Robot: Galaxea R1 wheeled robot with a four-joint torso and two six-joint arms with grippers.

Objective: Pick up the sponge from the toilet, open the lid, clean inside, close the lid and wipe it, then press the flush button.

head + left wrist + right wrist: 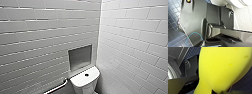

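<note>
In the head view the white toilet (85,80) stands in the corner of two tiled walls, with just its boxy tank showing. The small dark flush button (86,74) sits in the middle of the tank top. The lid is hidden below the lower edge of that picture. The yellow sponge (224,68) looms large in the right wrist view and is pinched narrow at one end, where my right gripper (211,90) is shut on it. My left gripper holds nothing that I can see.
A recessed grey niche (80,57) is set in the wall just above the tank. A metal grab bar (58,87) runs along the wall left of the toilet. Dark blue tiled floor (174,18) lies under the arms, and a white glossy curved surface (233,2) is close to the left wrist.
</note>
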